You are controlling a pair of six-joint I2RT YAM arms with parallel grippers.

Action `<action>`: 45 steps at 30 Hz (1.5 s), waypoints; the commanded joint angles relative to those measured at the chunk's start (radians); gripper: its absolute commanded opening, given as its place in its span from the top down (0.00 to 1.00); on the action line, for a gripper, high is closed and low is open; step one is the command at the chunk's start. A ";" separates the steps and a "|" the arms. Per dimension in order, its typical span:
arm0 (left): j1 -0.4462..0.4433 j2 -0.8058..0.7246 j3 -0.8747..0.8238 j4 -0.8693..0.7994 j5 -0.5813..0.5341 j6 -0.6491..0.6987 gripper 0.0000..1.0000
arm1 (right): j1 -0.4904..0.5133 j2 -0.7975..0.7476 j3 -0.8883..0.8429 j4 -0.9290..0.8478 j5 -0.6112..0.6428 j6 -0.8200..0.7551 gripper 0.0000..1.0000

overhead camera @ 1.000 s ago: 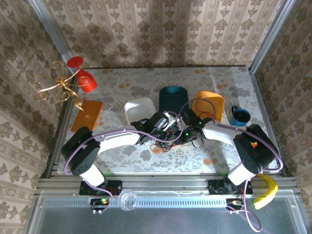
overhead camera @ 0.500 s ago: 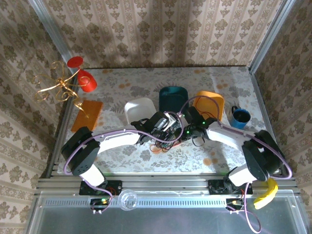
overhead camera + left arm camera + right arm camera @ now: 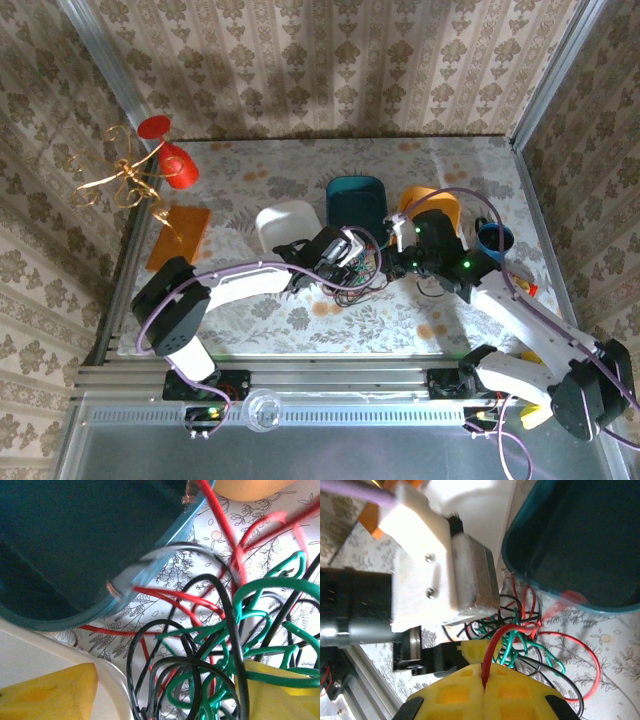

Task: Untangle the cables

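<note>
Right claw [image 3: 485,680] now tight on a red cable [image 3: 493,642], its arm [image 3: 520,320] farther right.

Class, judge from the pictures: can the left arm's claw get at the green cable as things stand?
Probably yes. The left claw stands open, with the green cable lying between its fingers. But black cable and red cable loops thread through it, so a clean grab looks doubtful.

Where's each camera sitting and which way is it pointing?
Top external: above and behind the bases, looking down on the table; both arms show.
Left wrist: faces the tangled cables by the teal bin; own yellow fingers show.
Right wrist: faces the left arm's wrist; own jaws shut on a red cable.
Both wrist views share teal bin and cables.
</note>
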 commanded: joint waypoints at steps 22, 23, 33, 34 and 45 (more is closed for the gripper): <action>-0.004 -0.088 0.013 0.001 0.006 -0.021 1.00 | -0.109 -0.136 0.110 -0.036 -0.164 0.030 1.00; 0.001 -0.099 0.007 0.004 0.018 -0.028 1.00 | -0.122 -0.142 0.115 -0.052 -0.158 0.024 1.00; 0.006 -0.114 -0.055 0.018 0.053 -0.071 1.00 | -0.196 -0.268 0.106 -0.016 0.051 0.050 1.00; 0.006 -0.114 -0.060 0.018 0.056 -0.073 1.00 | -0.196 -0.284 0.104 -0.011 0.104 0.049 1.00; 0.005 -0.109 -0.075 0.012 0.057 -0.076 1.00 | -0.202 -0.403 0.163 0.050 0.589 -0.021 1.00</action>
